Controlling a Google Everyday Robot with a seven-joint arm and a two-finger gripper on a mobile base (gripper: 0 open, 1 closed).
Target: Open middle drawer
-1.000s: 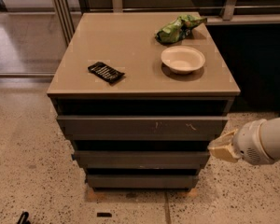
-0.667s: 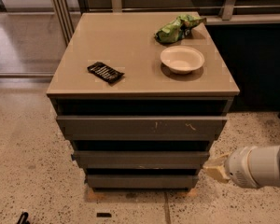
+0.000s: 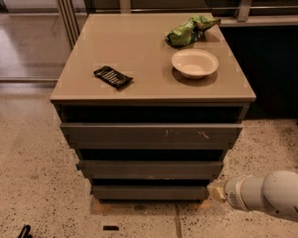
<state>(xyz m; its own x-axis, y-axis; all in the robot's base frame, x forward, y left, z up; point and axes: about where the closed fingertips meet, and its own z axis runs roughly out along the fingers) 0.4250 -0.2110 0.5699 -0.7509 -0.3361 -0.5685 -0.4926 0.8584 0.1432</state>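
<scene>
The cabinet has three grey drawer fronts stacked under its tan top (image 3: 139, 48). The middle drawer (image 3: 150, 169) has a plain flat front and is shut, below the larger front with pale scratch marks (image 3: 151, 133) and above the shortest front (image 3: 149, 192). My gripper (image 3: 216, 190) is at the end of the white arm (image 3: 268, 196) that comes in from the lower right. It sits low, beside the right end of the shortest front and just below the middle drawer's right corner.
On the cabinet top lie a black flat object (image 3: 113, 77), a white bowl (image 3: 194, 63) and a green crumpled bag (image 3: 188, 31). Speckled floor surrounds the cabinet. A dark wall stands at the right, and glass panels and rails stand behind.
My arm has dropped from beside the scratched upper front down to the level of the lowest front. The drawers have not moved.
</scene>
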